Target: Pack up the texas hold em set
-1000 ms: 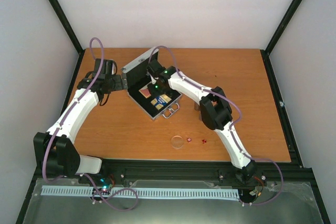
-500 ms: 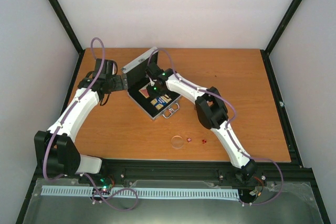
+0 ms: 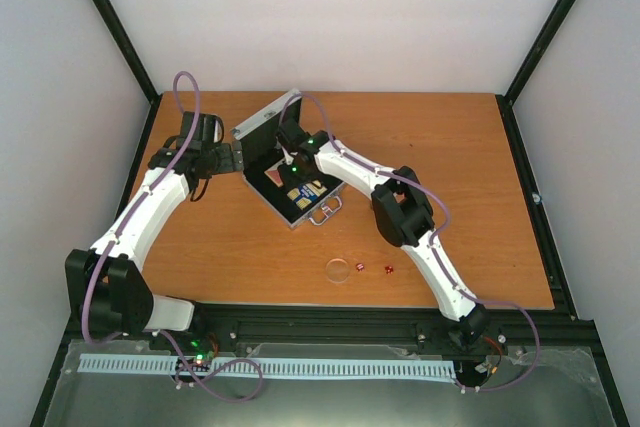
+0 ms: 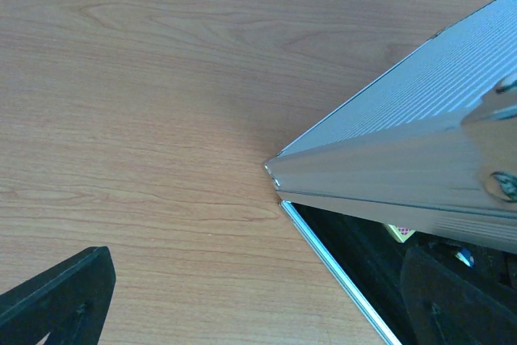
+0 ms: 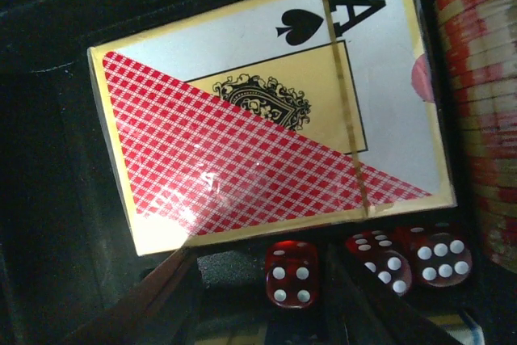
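Observation:
The silver case [image 3: 300, 209] stands open just left of the table's centre, its lid [image 3: 262, 125] raised. Inside lie the red-white deck [image 3: 275, 176] and a blue-yellow deck [image 3: 306, 190]. My right gripper [image 3: 286, 158] reaches into the case. In the right wrist view it [image 5: 275, 300] is open around one red die [image 5: 292, 274], with a gap at the left finger. Two more dice [image 5: 404, 256] lie beside it, below the deck [image 5: 266, 143], and a chip stack [image 5: 485, 119] stands right. My left gripper [image 3: 233, 156] is open at the lid's corner [image 4: 275, 171].
A clear disc [image 3: 339, 270] and two red dice [image 3: 361, 267] [image 3: 389, 269] lie on the wooden table [image 3: 480, 167] near its front edge. The case's metal handle [image 3: 322, 215] points toward me. Black frame posts stand at the table's corners.
My right gripper has moved a little further left and deeper into the open case. The left arm and the case have not moved.

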Tool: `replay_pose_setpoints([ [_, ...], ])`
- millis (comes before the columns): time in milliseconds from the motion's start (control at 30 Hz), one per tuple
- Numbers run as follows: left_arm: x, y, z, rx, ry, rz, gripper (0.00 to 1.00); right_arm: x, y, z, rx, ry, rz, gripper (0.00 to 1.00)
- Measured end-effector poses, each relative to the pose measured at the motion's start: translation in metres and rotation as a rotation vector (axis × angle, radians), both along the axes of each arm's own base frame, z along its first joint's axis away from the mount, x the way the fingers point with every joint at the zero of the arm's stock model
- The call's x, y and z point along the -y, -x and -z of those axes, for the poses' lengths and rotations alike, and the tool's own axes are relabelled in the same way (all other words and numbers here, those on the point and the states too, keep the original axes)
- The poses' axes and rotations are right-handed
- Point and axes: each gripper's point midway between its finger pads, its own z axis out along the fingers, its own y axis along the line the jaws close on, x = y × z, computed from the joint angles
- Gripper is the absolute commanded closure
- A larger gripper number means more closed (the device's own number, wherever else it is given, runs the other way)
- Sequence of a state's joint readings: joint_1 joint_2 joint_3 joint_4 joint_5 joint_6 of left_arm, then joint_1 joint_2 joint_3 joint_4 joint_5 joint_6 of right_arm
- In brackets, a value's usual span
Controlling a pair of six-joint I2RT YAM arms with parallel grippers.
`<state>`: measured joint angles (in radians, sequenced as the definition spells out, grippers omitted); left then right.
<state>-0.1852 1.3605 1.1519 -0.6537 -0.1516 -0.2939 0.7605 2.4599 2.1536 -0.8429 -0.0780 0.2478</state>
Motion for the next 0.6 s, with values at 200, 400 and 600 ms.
replay_pose_setpoints([
  [200,0.000,0.000,0.000,0.000,0.000,0.000,0.00,0.004,0.002,-0.017,0.002,-0.006,-0.004,0.43],
  [400,0.000,-0.001,0.003,-0.009,-0.001,0.000,0.00,0.018,0.011,-0.081,0.073,-0.037,-0.011,0.02],
  [600,0.001,-0.001,0.005,-0.013,0.000,0.002,0.00,0.064,0.044,-0.127,0.118,-0.016,0.040,0.00],
])
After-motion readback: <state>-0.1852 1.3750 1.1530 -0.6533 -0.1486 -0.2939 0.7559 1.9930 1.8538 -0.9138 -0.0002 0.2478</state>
